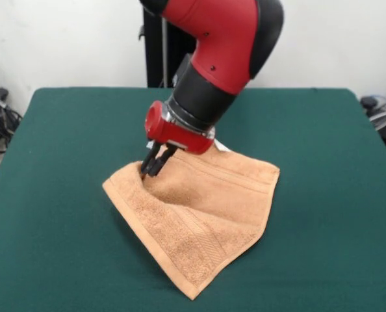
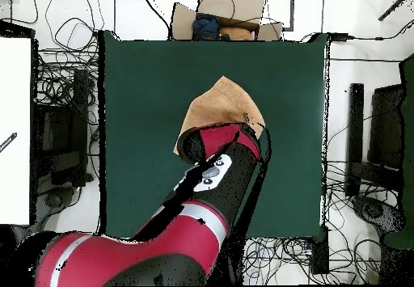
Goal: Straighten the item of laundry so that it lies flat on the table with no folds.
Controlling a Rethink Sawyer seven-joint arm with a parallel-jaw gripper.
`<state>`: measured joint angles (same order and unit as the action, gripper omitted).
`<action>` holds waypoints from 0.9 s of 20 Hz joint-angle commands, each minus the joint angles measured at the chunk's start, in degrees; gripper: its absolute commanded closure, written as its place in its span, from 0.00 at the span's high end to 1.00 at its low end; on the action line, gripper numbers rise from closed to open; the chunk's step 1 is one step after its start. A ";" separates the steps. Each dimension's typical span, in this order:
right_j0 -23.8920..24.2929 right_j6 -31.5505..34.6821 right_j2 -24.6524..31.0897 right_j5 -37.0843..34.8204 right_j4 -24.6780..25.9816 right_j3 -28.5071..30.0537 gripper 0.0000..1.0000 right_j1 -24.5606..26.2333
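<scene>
The peach-orange towel (image 1: 199, 221) lies near the middle of the green table (image 1: 63, 214), resting as a skewed diamond with one corner pointing toward the camera in the front view. It is not yet flat: the cloth rises in a slack ridge toward the corner beside the gripper and dips into a shallow hollow just behind it, and a further edge appears to be doubled under the arm, though the arm hides that part. The gripper (image 1: 153, 166) reaches down at a slant from the red wrist, its dark fingers drawn close together and pinching the towel at that raised corner, judging by how the fabric tents up to meet the tips. That grasp seems chosen so the corner can be drawn outward, away from the towel's centre, to take out the slack. A small white tag (image 1: 220, 147) shows at the towel's far edge, just behind the wrist. In the overhead view the arm covers much of the towel, leaving only its pointed end visible. The felt around the towel is open on all sides, so nothing blocks a pull; cables and equipment lie only beyond the table's edges.
</scene>
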<state>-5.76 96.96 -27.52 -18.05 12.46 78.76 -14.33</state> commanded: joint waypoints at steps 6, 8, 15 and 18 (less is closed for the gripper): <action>-1.24 18.87 -1.50 10.97 -7.39 2.34 0.00 10.20; -0.48 17.74 -1.55 12.67 -7.81 2.40 0.00 10.81; 5.98 9.96 1.31 14.41 -5.40 1.32 0.00 9.01; 9.00 6.84 2.78 13.87 -3.66 -0.27 0.00 7.97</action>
<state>-2.64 96.96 -30.69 -5.90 8.05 78.74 -7.23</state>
